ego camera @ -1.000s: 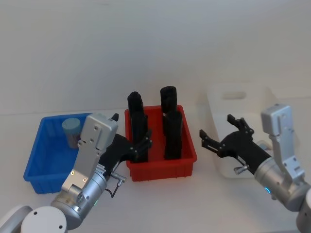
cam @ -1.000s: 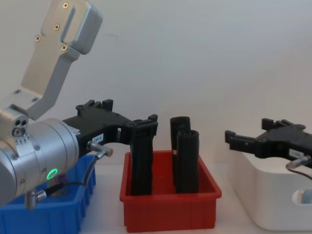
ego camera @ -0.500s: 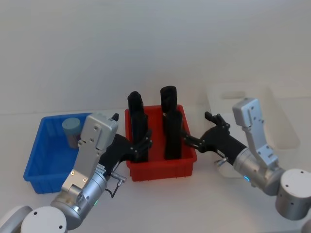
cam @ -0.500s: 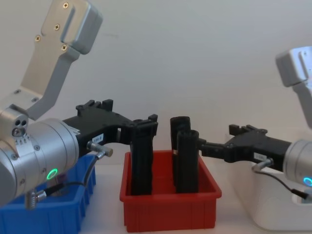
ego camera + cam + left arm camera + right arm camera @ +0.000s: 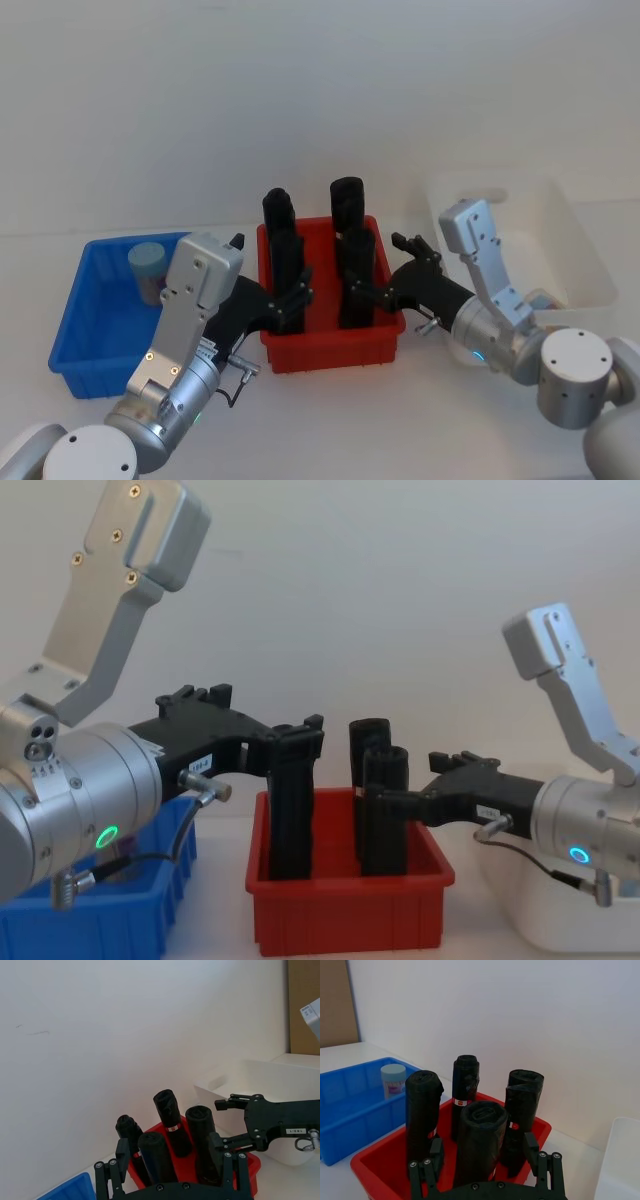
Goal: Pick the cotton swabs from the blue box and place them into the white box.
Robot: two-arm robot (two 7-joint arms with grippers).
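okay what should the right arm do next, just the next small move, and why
Probably carry the right gripper a little further in around the front right black roll, then close on it. Its fingers are open and empty beside the black rolls, and a cotton swabs tub stands in the blue box's far corner.

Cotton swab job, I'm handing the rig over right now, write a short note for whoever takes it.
Left gripper: open, empty, at the front left black roll in the red bin.
Right gripper: open, empty, over the red bin's right side, by the front right black roll.
One cotton swab tub stands upright in the blue box, near its far wall.
The white box sits right of the red bin; something small lies in it behind the right arm, too hidden to identify.
Left to do: pick the tub from the blue box and place it in the white box.
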